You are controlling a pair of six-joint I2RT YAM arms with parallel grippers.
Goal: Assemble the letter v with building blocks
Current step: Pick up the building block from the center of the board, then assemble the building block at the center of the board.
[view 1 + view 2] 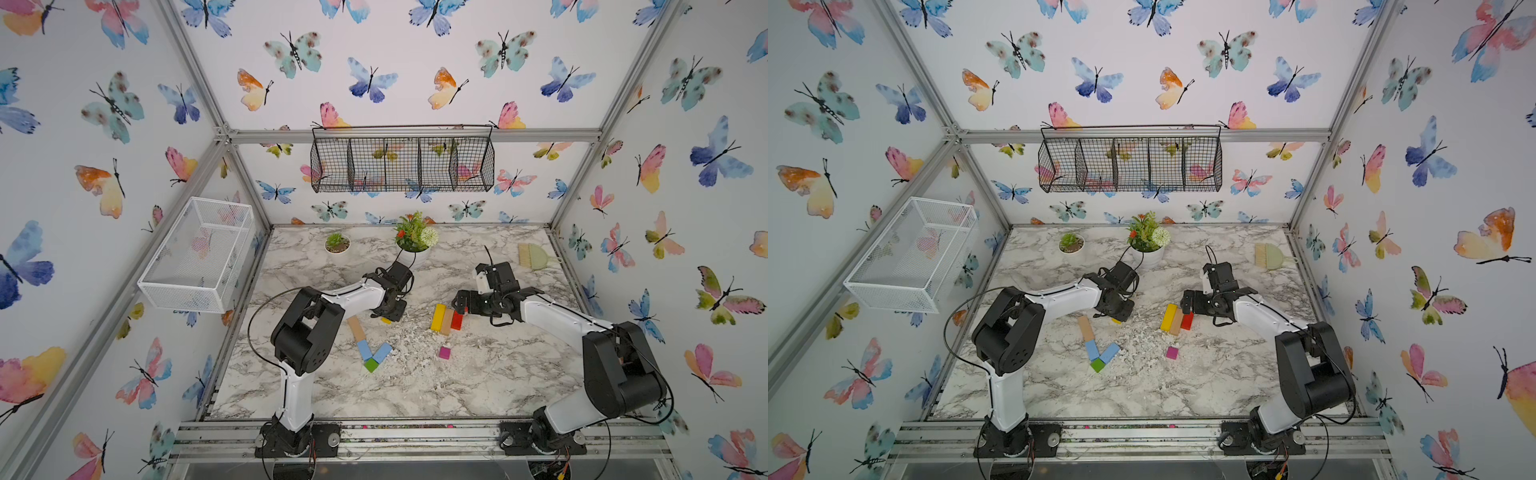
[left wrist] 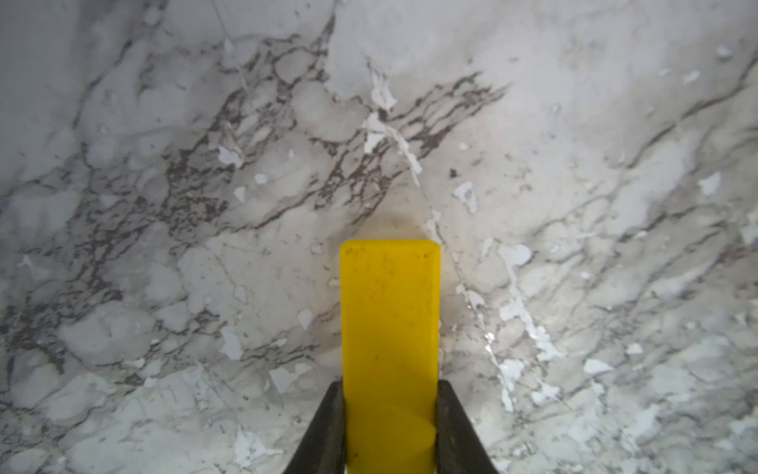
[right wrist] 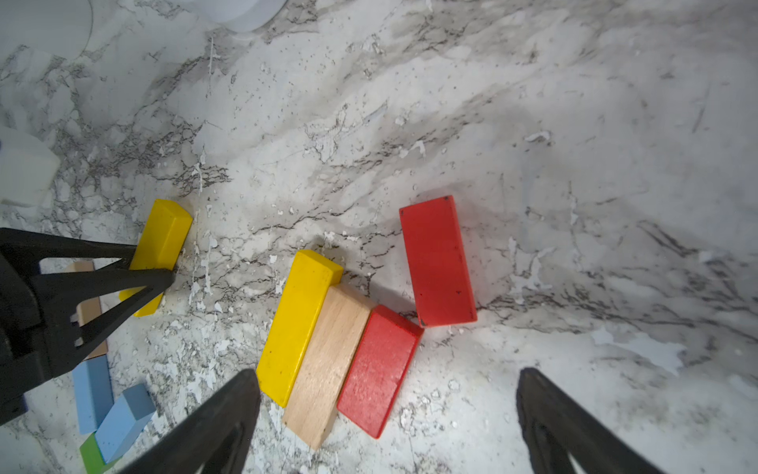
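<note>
Resting on the marble-look table [image 1: 415,395], the half-built letter v [image 1: 365,350] lies near the left end effector [image 2: 389,383], which pinches a yellow wooden bar [image 2: 389,320], probably light, rigid and slick, across its narrow sides, while the right end effector [image 3: 387,372] gapes wide, empty.

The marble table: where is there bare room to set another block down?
Widest free strip: between the green cube, the magenta cube and the front rail. Also bare: the back, between the flowering plant and the brush. Crowded: mid-table, around the yellow-tan-red bar cluster.
</note>
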